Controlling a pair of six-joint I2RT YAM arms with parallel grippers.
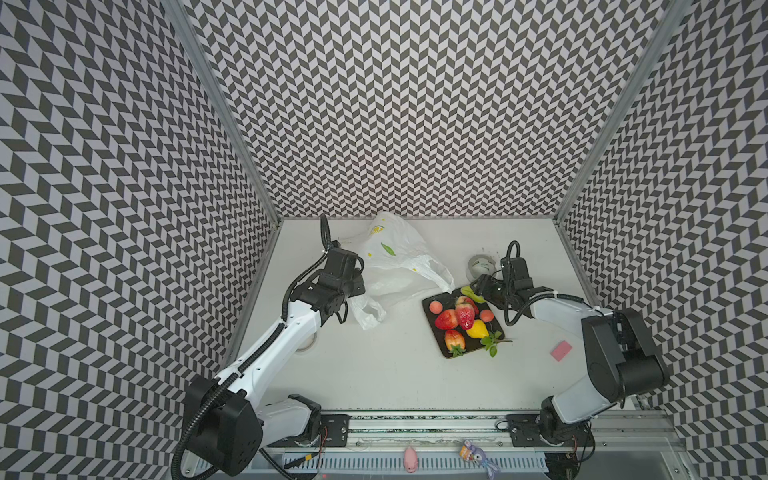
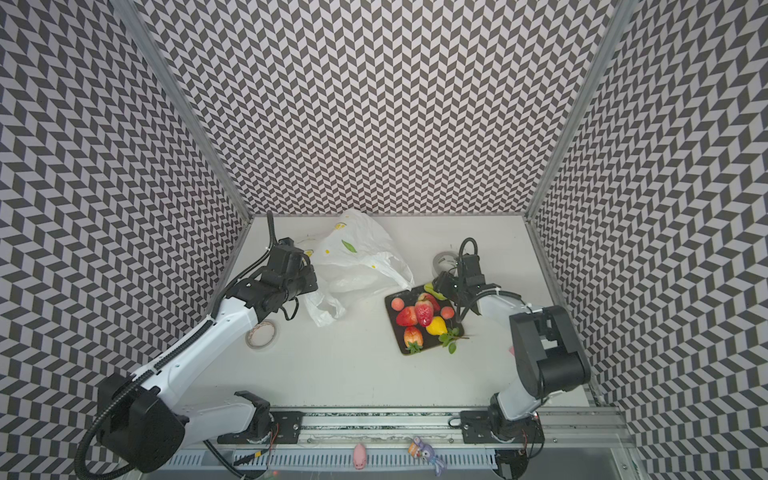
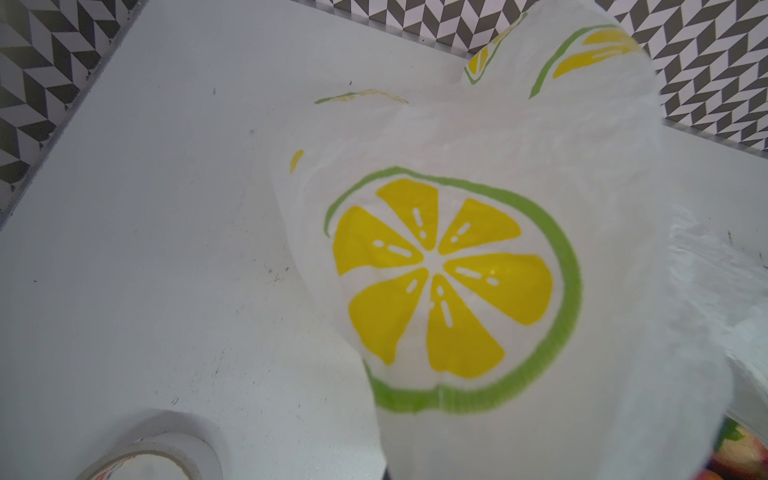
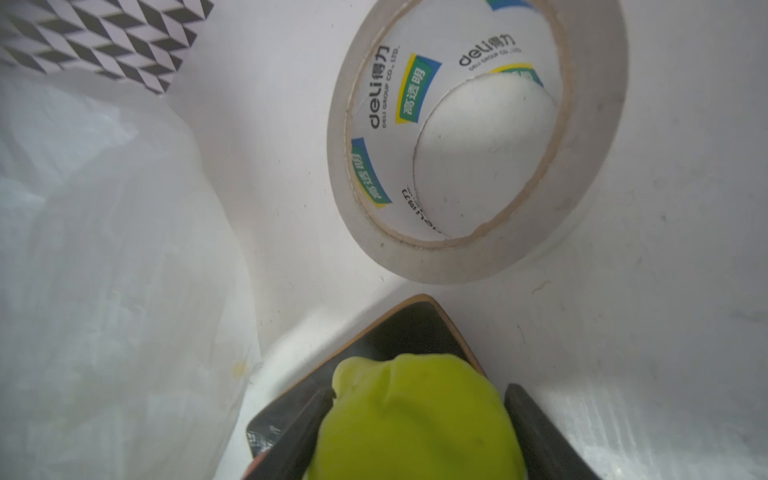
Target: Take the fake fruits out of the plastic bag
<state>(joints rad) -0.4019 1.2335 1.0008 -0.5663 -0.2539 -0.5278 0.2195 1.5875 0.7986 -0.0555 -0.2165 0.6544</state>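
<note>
The white plastic bag (image 1: 395, 266) printed with lemon slices is held up off the table at its left edge, with my left gripper (image 1: 359, 282) shut on it. In the left wrist view the bag (image 3: 457, 291) hangs over the jaws and hides them. Several fake fruits lie on the dark tray (image 1: 432, 305): strawberries (image 1: 446, 319), a lemon (image 1: 477, 328) and peaches (image 1: 435, 306). The green pear (image 4: 415, 424) rests over the tray's far corner (image 4: 415, 328), held between the fingers of my right gripper (image 4: 419, 390), which is closed on it.
A tape roll (image 4: 478, 137) lies just beyond the tray's far corner, close to my right gripper. Another tape roll (image 2: 262, 334) sits by my left forearm. A pink block (image 1: 561, 350) lies at the right. Patterned walls enclose the table on three sides.
</note>
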